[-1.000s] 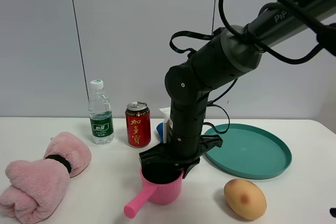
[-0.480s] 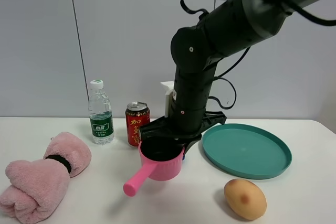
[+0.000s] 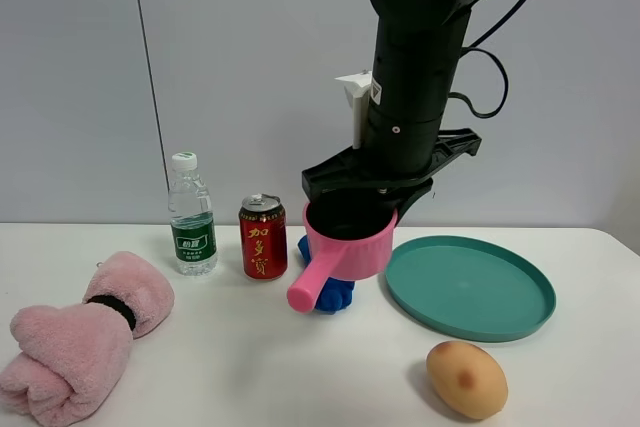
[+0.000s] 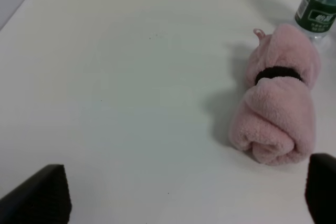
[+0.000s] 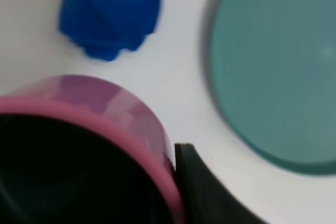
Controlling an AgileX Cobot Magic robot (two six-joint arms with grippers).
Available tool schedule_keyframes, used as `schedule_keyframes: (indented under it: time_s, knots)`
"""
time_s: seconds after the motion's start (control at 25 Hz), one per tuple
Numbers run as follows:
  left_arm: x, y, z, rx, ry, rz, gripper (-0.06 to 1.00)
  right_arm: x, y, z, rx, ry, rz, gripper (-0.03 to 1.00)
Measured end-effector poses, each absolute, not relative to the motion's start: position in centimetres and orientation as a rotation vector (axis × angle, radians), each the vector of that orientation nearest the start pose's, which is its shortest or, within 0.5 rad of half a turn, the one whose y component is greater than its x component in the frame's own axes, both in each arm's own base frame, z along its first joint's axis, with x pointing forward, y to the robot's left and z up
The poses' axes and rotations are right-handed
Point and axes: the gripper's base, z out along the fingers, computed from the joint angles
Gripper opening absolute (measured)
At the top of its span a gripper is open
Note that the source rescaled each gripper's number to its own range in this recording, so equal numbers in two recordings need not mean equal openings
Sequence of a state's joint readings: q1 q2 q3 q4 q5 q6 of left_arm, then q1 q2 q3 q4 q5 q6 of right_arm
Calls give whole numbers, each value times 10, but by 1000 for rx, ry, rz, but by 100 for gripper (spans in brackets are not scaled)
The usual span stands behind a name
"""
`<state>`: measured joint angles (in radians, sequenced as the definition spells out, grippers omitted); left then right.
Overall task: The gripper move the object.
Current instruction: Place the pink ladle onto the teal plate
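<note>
Holding pan (image 3: 352, 247) by its rim, right pincer (image 3: 385, 187) is clamped; pan aloft mid-frame above blue item (image 3: 335, 295), left of tray (image 3: 480, 292). Risk: rim grip may slip; handle-heavy pan tilts, drops.

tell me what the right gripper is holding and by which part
The pink saucepan, up in the air, pinched at its rim by the right gripper; its handle is free.
</note>
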<state>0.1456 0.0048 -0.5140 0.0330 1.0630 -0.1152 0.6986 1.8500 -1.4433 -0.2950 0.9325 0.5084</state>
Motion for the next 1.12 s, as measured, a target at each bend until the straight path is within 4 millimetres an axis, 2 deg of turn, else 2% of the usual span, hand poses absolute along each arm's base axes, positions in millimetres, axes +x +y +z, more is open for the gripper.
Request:
schedule_keyframes:
  time_s: [0.08,0.2,0.52,0.68,0.84,1.0,1.12]
  knots:
    - [-6,2,281,-267,2020,59,100,314,230,242,-429,2703,-64,0]
    - [-6,2,281,-267,2020,59,100,327,208,243,-344,2721,-109,0]
    - [-6,2,281,-267,2020,59,100,360,136,247,-166,2742,-231,0]
    - [-6,2,281,-267,2020,59,100,370,109,247,-188,2746,-273,0]
    - [-6,2,281,-267,2020,59,100,380,91,244,-202,2725,-280,0]
    - [-6,2,281,-267,2020,59,100,387,82,232,-192,2740,-293,0]
    - [-6,2,281,-267,2020,59,100,396,81,207,-209,2776,-304,0]
